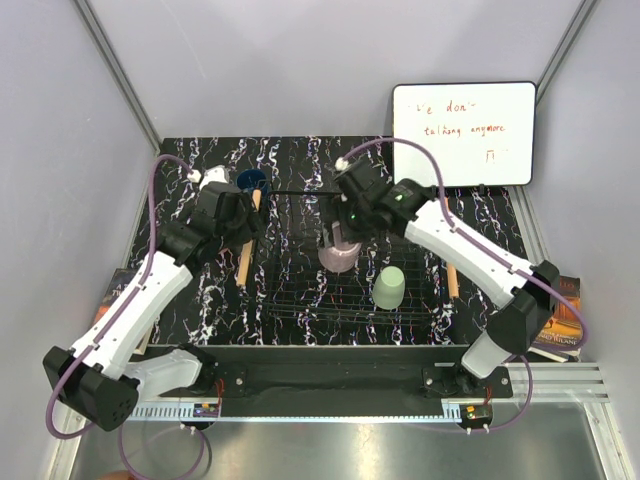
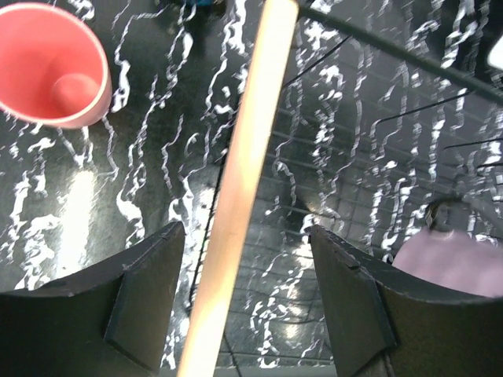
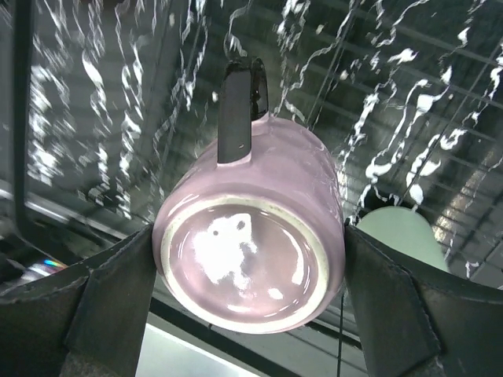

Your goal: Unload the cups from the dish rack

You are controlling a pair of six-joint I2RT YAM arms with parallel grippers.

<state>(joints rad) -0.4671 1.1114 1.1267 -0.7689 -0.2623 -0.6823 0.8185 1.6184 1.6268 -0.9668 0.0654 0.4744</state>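
In the dish rack (image 1: 330,300) the right end effector (image 3: 250,236) clasps the upturned mauve cup (image 3: 259,275) (mint cup (image 3: 401,236) alongside); the left end effector (image 2: 245,232), wide, straddles the rack's wooden bar (image 2: 253,133).

Robotics lab test cell. Plain pale grey enclosure walls (image 1: 320,60) on slanting aluminium struts (image 1: 118,75), small white whiteboard with red handwriting (image 1: 463,133), black white-veined marble-pattern tabletop (image 1: 300,160), white cable-trailing left arm (image 1: 140,300) and right arm (image 1: 470,245) bolted at near edge.

We found the pink cup (image 2: 55,67) clipped by the left wrist view's edge, the mauve cup (image 2: 456,263) likewise, and the dark blue cup (image 1: 250,179) half hidden behind the left arm (image 1: 150,290).
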